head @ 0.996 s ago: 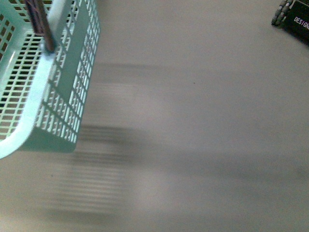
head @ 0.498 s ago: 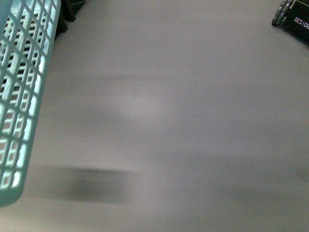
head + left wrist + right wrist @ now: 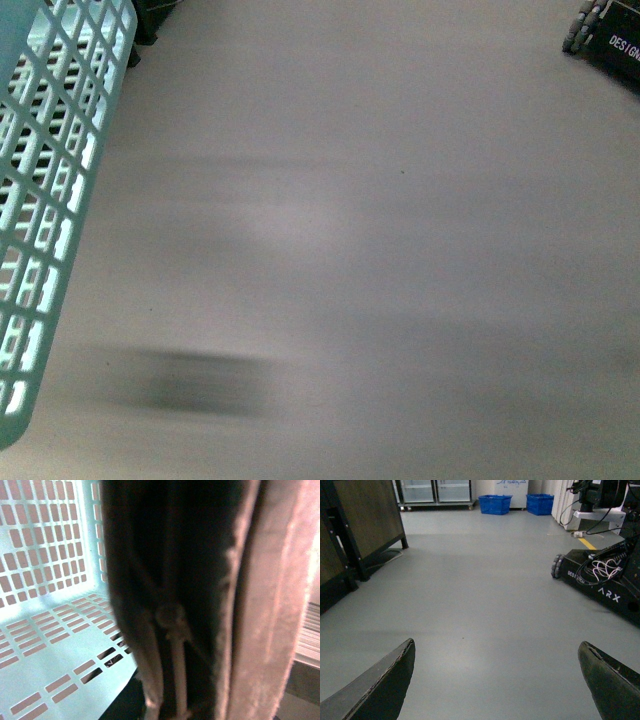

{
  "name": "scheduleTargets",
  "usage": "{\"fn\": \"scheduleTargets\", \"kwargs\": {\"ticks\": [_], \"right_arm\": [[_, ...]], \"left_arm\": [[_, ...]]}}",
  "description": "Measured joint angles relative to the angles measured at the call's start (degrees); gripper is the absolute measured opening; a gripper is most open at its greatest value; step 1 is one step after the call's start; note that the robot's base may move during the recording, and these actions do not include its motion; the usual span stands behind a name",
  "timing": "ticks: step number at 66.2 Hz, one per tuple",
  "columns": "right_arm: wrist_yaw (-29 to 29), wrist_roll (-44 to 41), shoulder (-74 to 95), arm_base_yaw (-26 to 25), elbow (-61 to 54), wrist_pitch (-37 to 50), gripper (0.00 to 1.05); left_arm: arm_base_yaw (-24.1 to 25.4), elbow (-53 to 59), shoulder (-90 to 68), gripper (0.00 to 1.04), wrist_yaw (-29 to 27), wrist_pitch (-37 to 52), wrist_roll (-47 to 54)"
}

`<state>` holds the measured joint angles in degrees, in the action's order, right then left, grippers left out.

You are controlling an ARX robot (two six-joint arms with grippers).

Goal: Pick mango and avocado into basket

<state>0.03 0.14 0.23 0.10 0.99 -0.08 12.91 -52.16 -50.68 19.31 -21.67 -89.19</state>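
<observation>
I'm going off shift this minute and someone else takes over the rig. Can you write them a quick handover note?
Basket: at the left edge of the front view; the part of its bottom that shows holds no fruit.
Right gripper: open, empty, above bare floor.
Left gripper: state unclear; the handle fills its wrist view up close.
Mango, avocado: in no view.
Done: no fruit shown loaded.
Left: find both fruits and put them in.

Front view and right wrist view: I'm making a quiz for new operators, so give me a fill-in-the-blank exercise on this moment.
In the front view the basket shows at the ___ edge.
The right gripper is ___ and holds nothing.
Far across the floor from it stand two ___ crates.
Missing: left; open; blue.
</observation>
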Motion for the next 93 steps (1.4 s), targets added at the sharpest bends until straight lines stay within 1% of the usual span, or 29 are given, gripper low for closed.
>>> {"fn": "scheduleTargets", "kwargs": {"ticks": [93], "right_arm": [[-0.02,0.00,0.00,0.00,0.00,0.00,0.96]], "left_arm": [[0.00,-0.11,0.00,0.15,0.02,-0.07,0.00]]}}
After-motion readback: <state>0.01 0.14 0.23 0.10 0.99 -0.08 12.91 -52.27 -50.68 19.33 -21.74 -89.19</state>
